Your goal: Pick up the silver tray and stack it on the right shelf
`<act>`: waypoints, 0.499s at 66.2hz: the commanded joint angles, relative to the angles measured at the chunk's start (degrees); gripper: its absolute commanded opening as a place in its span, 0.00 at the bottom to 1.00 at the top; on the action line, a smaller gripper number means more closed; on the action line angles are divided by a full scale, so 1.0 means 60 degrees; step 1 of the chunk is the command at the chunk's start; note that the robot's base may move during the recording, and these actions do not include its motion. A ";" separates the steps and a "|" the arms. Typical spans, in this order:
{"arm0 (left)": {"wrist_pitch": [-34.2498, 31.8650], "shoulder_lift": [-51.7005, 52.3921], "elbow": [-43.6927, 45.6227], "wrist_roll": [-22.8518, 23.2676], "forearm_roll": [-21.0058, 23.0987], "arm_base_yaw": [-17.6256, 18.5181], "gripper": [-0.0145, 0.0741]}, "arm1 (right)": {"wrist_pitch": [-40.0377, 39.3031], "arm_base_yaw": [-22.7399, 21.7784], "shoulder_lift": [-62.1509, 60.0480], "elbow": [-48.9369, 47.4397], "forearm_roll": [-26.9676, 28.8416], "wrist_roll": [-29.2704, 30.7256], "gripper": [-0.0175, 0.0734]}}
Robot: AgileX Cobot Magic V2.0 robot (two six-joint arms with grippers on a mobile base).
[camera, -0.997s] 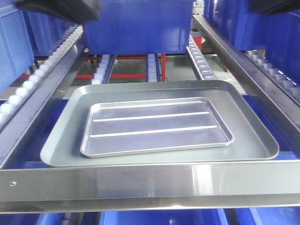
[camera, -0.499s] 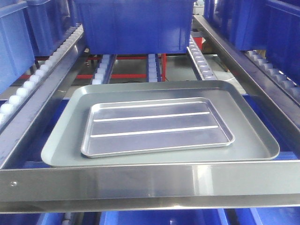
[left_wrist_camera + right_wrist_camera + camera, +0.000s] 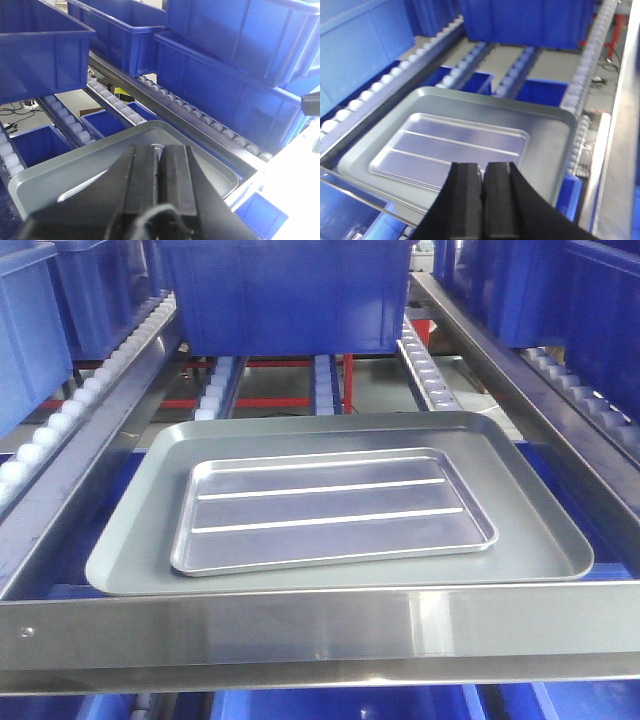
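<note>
The silver tray (image 3: 330, 510), shiny with two long ribs, lies flat inside a larger matte grey tray (image 3: 130, 550) on the right shelf (image 3: 320, 635), whose front bar has a screw (image 3: 27, 632) near its left end. Neither gripper shows in the front view. My left gripper (image 3: 160, 148) is shut and empty, held back from the grey tray (image 3: 75, 167); a bright edge of the silver tray (image 3: 82, 184) shows beside it. My right gripper (image 3: 482, 166) is shut and empty held back from the silver tray (image 3: 450, 142), which sits in the grey tray (image 3: 550, 135).
A big blue bin (image 3: 290, 295) stands on the rollers behind the trays. More blue bins (image 3: 30, 330) flank the shelf at left and right (image 3: 600, 310). White roller lanes (image 3: 425, 370) run back along steel rails. Blue bins (image 3: 235, 65) crowd the left wrist view.
The two dark arms seen at the top corners of the front view a second ago have left that view. The trays have not visibly moved.
</note>
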State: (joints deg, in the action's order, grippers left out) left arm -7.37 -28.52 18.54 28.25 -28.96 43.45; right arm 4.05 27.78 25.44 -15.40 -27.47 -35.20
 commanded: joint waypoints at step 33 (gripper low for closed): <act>-0.0810 -0.0031 0.0265 -0.0026 0.0020 0.0070 0.07 | -0.2949 -0.4544 -0.4248 0.2854 0.4716 0.5065 0.25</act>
State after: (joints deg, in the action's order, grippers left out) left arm -7.40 -28.52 18.54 28.25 -28.96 43.45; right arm -9.67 2.21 3.10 1.57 0.00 -5.73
